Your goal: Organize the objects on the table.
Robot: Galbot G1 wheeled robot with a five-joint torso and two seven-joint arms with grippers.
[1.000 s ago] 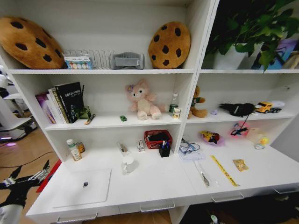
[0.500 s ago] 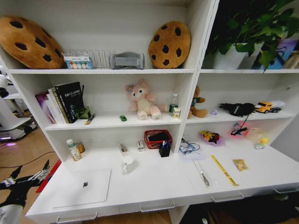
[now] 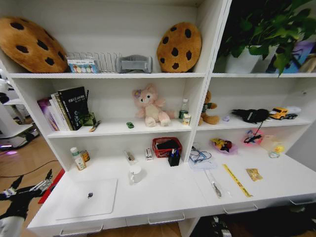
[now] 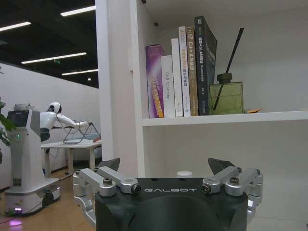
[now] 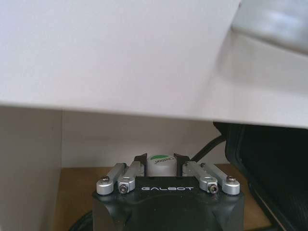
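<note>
Down past the white table's (image 3: 163,195) left front corner the left gripper (image 4: 166,168) hangs with fingers spread wide, while the right gripper (image 5: 160,161), under the tabletop's edge, pinches a white, green-labelled bottle cap (image 5: 160,163); the flat silver laptop (image 3: 89,198) lies closed near that left edge.

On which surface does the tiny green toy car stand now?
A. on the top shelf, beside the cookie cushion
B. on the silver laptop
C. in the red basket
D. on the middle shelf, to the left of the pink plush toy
D: the head view shows the green toy car on the middle shelf, just left of the pink plush toy.
</note>
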